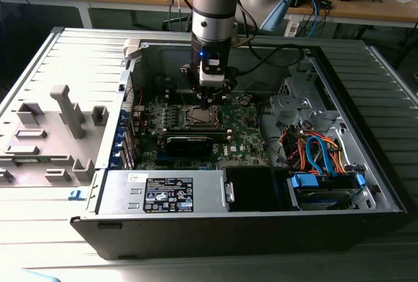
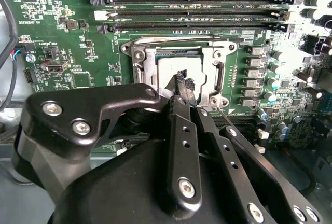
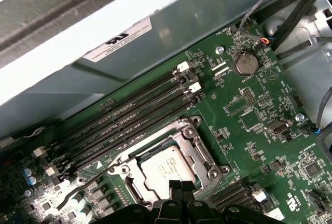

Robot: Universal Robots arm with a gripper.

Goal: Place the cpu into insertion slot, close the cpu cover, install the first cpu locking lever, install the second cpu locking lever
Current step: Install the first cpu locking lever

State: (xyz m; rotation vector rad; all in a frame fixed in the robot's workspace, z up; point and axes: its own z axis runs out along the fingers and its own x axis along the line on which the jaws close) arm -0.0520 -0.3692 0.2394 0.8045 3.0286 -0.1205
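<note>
The gripper (image 2: 182, 82) hangs over the motherboard (image 2: 78, 32), fingertips pressed together and empty, just above the cpu (image 3: 167, 168). The chip already lies flat in the insertion slot (image 2: 136, 58) beside the memory slots (image 3: 129, 117), with the cpu cover (image 3: 205, 157) down around it, probably so the levers can clamp it. The board's lettering is mostly too small to read.

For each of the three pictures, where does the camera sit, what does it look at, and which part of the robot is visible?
Exterior view: off the arm, above the open computer case, looking down into it; shows the arm and hand.
Second wrist view: on the arm, looking along the hand at the cpu in the insertion slot.
First wrist view: on the arm, facing the motherboard; hand's tips at the edge.
Both wrist views share the cpu, cpu cover and memory slots.
</note>
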